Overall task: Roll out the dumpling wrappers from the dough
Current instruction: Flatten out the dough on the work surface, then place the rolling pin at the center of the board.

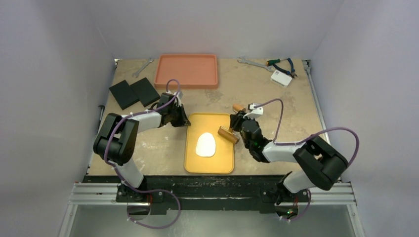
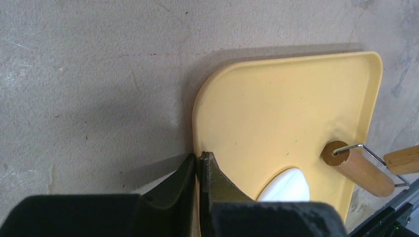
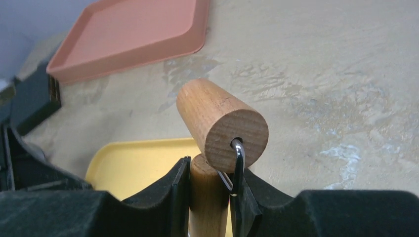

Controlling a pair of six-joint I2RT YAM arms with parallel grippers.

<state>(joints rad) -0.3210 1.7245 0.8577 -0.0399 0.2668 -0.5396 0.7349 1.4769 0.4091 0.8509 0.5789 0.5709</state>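
A white oval slab of dough point(image 1: 206, 145) lies flat in the yellow tray point(image 1: 192, 163); its tip also shows in the left wrist view point(image 2: 289, 187). No small round wrapper discs are in view. My left gripper point(image 1: 184, 120) is shut on the tray's far left rim point(image 2: 200, 157). My right gripper point(image 1: 239, 123) is shut on the wooden handle point(image 3: 210, 197) of a wire-framed roller. One wooden barrel point(image 1: 228, 134) is in the air over the tray's right side, right of the dough and apart from it. A second barrel point(image 3: 222, 123) sticks out past my fingers.
A pink tray point(image 1: 186, 70) stands at the back centre. Two black square pads point(image 1: 133, 93) lie back left, with a wrench point(image 1: 143, 66) beyond them. Another wrench point(image 1: 254, 62), pliers point(image 1: 281, 63) and a white box point(image 1: 281, 77) lie back right.
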